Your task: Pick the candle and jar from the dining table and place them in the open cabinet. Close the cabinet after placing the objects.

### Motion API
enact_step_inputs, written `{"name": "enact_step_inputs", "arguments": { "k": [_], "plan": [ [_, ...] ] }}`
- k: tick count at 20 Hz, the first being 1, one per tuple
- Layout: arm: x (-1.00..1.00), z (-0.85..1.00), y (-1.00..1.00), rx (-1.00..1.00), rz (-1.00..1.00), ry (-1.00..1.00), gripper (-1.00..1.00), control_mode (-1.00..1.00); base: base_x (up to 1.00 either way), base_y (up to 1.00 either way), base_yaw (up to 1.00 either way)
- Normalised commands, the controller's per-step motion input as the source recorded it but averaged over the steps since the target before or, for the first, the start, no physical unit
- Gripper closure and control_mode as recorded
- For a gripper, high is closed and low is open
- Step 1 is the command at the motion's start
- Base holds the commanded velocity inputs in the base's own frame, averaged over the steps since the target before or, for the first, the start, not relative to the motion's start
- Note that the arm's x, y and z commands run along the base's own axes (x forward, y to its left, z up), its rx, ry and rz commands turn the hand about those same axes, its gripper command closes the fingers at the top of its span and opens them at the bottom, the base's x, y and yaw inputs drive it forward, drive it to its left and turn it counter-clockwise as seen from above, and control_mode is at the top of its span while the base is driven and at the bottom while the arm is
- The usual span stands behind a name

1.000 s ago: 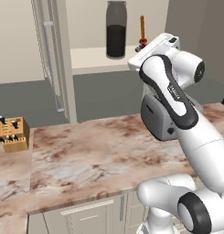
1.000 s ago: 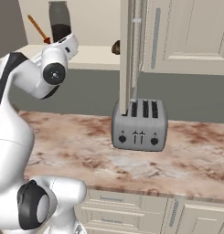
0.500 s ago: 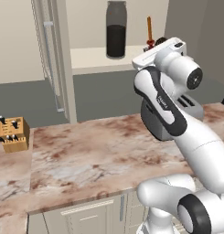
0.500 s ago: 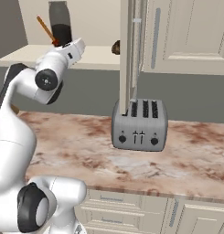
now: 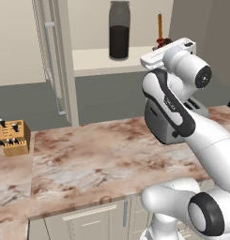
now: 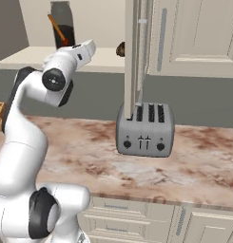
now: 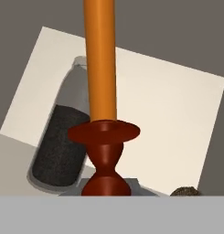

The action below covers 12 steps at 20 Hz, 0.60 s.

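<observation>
My gripper (image 5: pixel 160 46) is shut on the candle (image 5: pixel 159 26), a thin orange taper on a dark red-brown holder (image 7: pixel 105 157). It holds it by the holder at the front edge of the open cabinet's pale shelf (image 5: pixel 95 60). In the right base view the candle (image 6: pixel 56 29) leans to the left above the gripper (image 6: pixel 70 45). The jar (image 5: pixel 119 35), dark grey with black contents, stands upright on the shelf just left of the candle. It also shows behind the taper as the jar (image 7: pixel 58 141) and the jar (image 6: pixel 61 19). Whether the holder touches the shelf I cannot tell.
The cabinet's door (image 5: pixel 55 61) stands open to the left, its other door (image 6: pixel 137 52) edge-on above a silver toaster (image 6: pixel 145 129). A knife block (image 5: pixel 13 137) sits at the left on the marble counter (image 5: pixel 97 159). A small dark round thing (image 6: pixel 120 49) lies on the shelf.
The arm has stretched forward and carried the candle closer to the shelf, a little to the right beside the jar. The jar has not moved.
</observation>
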Motion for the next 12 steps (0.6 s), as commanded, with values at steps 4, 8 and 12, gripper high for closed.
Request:
{"name": "enact_step_inputs", "arguments": {
  "k": [4,8,12],
  "plan": [
    [0.24,-0.03,-0.08,0.05,0.00,0.03,1.00,-1.00,0.00,0.00,0.00],
    [0.36,-0.02,0.00,0.01,0.00,0.05,1.00,-1.00,0.00,0.00,0.00],
    [0.35,-0.05,0.00,0.00,-0.03,0.02,1.00,-1.00,0.00,0.00,0.00]
  ]
}}
